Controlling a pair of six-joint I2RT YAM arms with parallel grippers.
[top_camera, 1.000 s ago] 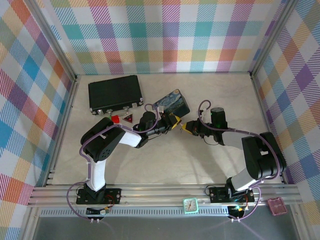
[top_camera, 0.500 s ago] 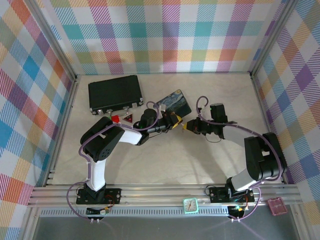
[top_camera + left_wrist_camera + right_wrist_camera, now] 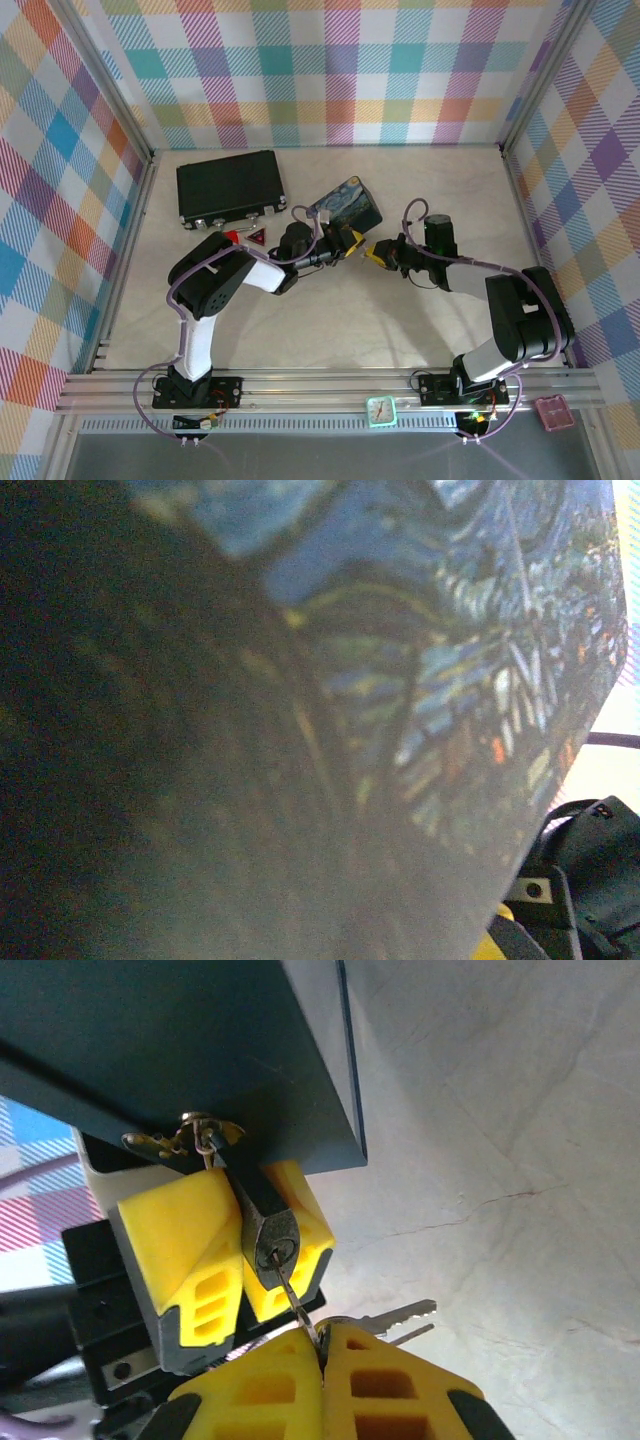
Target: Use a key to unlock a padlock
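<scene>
The small dark padlock [image 3: 268, 1228] hangs by its shackle from the latch of the blue starry-night tin [image 3: 170, 1050]. My left gripper [image 3: 245, 1280] is shut on the padlock's body, one yellow finger [image 3: 180, 1250] on each side. The thin silver key [image 3: 295, 1298] has its tip in the keyhole. My right gripper [image 3: 322, 1348] is shut on the key's head, and spare keys [image 3: 395, 1315] stick out to the right. From above, the left gripper [image 3: 350, 243] and right gripper [image 3: 376, 253] meet tip to tip just below the tin [image 3: 345, 203].
A black case [image 3: 230, 187] with silver latches lies at the back left. A red triangle piece [image 3: 258, 236] and another red piece [image 3: 232, 238] sit in front of it. The blurred tin [image 3: 450, 680] is pressed close to the left wrist camera. Checked walls enclose the table.
The right arm's wrist has swung a little left and back again. Both grippers have stayed together at the tin's corner, and their grips have not changed.
</scene>
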